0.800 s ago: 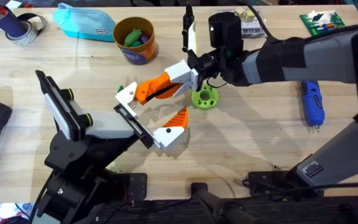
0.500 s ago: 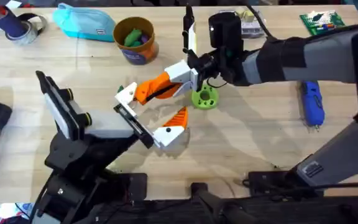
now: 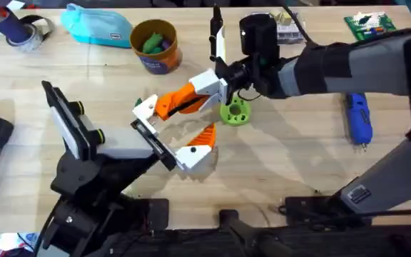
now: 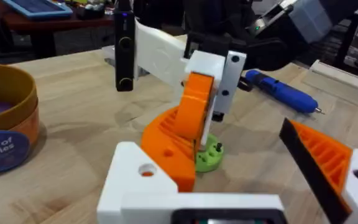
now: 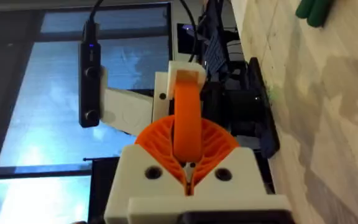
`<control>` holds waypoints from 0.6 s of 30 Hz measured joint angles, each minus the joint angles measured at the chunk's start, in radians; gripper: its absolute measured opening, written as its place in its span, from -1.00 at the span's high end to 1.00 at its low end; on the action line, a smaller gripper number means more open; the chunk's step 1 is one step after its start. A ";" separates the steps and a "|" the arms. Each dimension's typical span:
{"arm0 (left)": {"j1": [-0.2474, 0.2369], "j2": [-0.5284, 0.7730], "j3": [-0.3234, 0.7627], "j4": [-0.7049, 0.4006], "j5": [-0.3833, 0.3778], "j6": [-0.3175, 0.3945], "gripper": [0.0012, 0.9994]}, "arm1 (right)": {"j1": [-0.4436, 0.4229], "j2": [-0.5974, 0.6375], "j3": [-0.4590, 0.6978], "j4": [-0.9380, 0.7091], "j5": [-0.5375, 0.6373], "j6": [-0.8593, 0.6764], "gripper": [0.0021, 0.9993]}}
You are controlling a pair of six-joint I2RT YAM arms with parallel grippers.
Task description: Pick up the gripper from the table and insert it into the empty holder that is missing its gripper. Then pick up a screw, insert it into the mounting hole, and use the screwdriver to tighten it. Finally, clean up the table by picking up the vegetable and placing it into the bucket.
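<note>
Right now the left gripper point(image 3: 173, 134) stands spread apart at table point(image 3: 277, 164) centre, its orange ribbed pads point(image 3: 204, 134) bare. At one of them hangs the right gripper point(image 3: 164, 105), clenched, orange pads pressed together. A green holed disc point(image 3: 235, 113) sits at its three o'clock. The mustard-yellow bucket point(image 3: 155, 46), holding green vegetables, stands at twelve o'clock; a blue screwdriver point(image 3: 357, 118) lies far toward three.

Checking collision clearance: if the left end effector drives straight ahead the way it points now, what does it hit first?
Most likely the right end effector, which sits right at one finger of the open left end effector, to the side of its gap. The green disc lies beyond it, though depth is unclear.
</note>
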 joint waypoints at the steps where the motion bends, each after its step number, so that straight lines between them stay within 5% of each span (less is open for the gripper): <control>1: 0.001 0.000 0.000 0.000 0.004 0.000 -0.98 | 0.000 0.000 0.000 0.000 0.000 0.000 0.95; 18: 0.002 0.000 0.000 0.000 0.066 -0.002 -0.98 | -0.009 0.000 0.000 0.000 0.011 0.010 0.95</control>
